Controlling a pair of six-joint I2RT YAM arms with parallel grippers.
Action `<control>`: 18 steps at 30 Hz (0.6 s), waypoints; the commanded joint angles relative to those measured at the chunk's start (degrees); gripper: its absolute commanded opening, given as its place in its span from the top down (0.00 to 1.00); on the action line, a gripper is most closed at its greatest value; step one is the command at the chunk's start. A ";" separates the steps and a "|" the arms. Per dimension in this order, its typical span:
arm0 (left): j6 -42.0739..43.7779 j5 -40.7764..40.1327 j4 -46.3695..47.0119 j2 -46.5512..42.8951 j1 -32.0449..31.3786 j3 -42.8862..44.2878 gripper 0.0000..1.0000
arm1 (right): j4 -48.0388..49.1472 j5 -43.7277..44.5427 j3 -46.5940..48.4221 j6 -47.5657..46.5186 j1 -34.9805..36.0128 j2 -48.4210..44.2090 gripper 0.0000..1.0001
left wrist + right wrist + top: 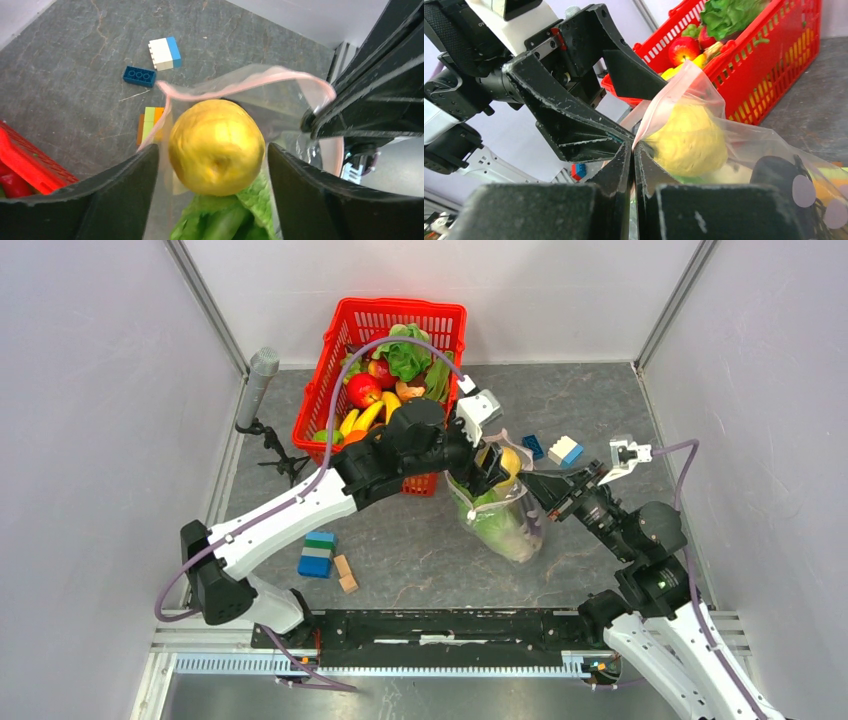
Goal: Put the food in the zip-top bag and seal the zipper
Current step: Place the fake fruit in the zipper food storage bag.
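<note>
Just beside the red basket (447, 330) | zip-top bag (515, 525) stands mouth-up, yellow fruit (689, 140) on leafy greens (225, 215) inside | left hand (211, 155) spread apart around the fruit | right hand (633, 147) pinched tight on the bag rim

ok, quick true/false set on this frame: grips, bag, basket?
1. The right gripper has its jaws shut on the mouth edge of the zip-top bag. True.
2. The left gripper clamps the yellow fruit. False: its jaws stand open, with gaps on both sides.
3. The yellow fruit sits on leafy greens in the bag. True.
4. The zipper is sealed. False: the mouth gapes open.
5. The red basket is empty. False: a red apple and other food lie inside.
</note>
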 commanded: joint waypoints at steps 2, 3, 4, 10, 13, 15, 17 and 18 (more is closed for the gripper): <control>3.22 -0.26 0.19 -0.91 -0.17 3.34 0.00 | -0.58 6.52 4.62 -2.64 0.08 -2.88 0.93; 3.22 -0.26 0.38 -1.55 -0.17 3.11 0.00 | -0.52 7.26 4.53 -2.79 0.09 -3.15 0.93; 4.37 -0.24 0.45 -1.94 -0.20 2.92 0.00 | -0.60 7.79 4.43 -3.02 0.09 -3.24 0.93; 4.68 -3.25 2.68 -6.49 -0.16 0.03 0.00 | -0.57 8.10 3.12 -3.50 0.10 -2.41 0.93; 4.60 -9.19 4.91 -9.66 0.54 -3.25 0.00 | -0.35 7.85 2.00 -3.84 0.09 -2.75 0.94; 3.91 -12.13 3.90 -10.14 2.64 -4.15 0.00 | 6.02 2.00 -0.17 -2.64 0.09 -3.51 0.93; 1.11 -13.91 2.55 -10.48 5.72 -5.06 0.00 | 18.57 -4.48 -2.93 1.85 0.09 -4.42 0.94; -0.17 -15.27 2.69 -11.04 7.04 -5.99 0.00 | 17.83 -3.69 -2.46 2.28 0.09 -4.46 0.95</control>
